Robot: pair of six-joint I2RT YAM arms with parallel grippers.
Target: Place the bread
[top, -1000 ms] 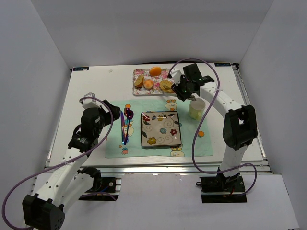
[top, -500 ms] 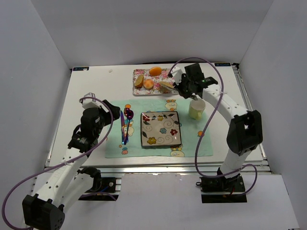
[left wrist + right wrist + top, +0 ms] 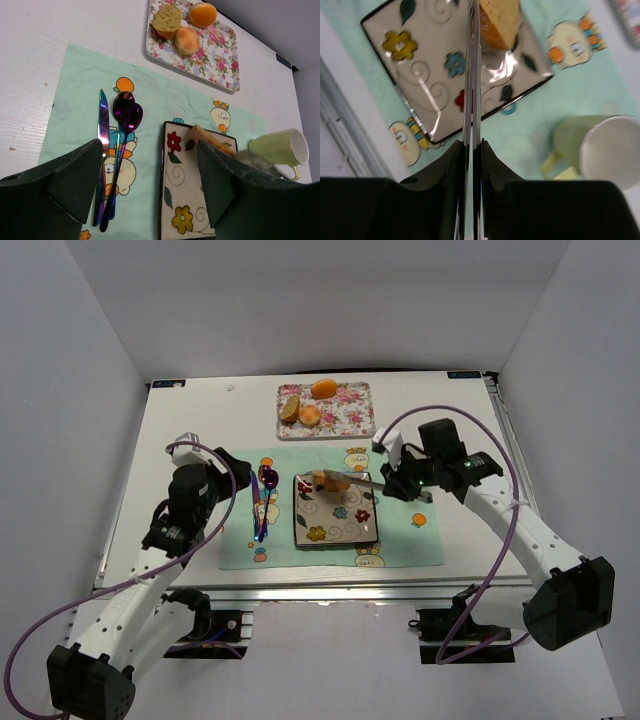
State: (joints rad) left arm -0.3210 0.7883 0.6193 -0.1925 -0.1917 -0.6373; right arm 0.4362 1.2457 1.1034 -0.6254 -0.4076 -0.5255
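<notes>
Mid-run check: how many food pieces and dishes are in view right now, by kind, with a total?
Bread slice: 1, in the tongs gripped by the right gripper
Brown-yellow wedge: 1
Round orange balls: 2
Square plate: 1
Floral tray: 1
Mug: 1
Total: 7
</notes>
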